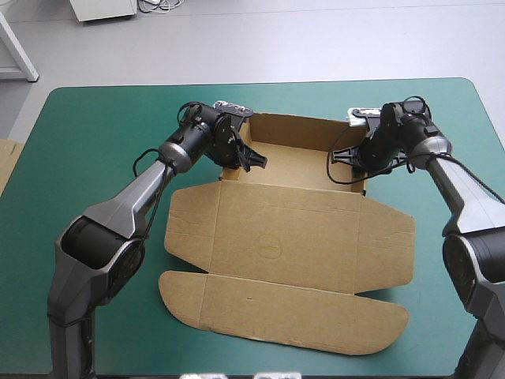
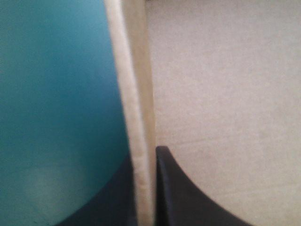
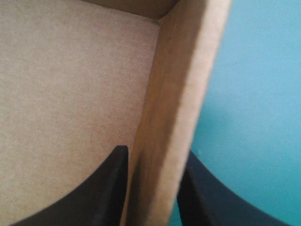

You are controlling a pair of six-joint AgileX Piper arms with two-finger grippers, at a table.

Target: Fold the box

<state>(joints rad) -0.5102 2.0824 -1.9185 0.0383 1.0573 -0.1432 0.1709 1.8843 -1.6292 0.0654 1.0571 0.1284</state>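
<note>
The left gripper (image 2: 143, 160) clamps 1 raised wall of the box (image 1: 288, 233) between nearly closed fingers (image 3: 108, 188), and the right gripper's fingers stand partly open around the other; only the high view shows the flat lid (image 1: 284, 304).

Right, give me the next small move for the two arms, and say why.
Probably bring both side walls square against the back wall, ready for tucking. The left gripper is shut on a raised side wall of the box, the right gripper is partly open around the other, the back wall already stands, and the lid lies flat.
</note>
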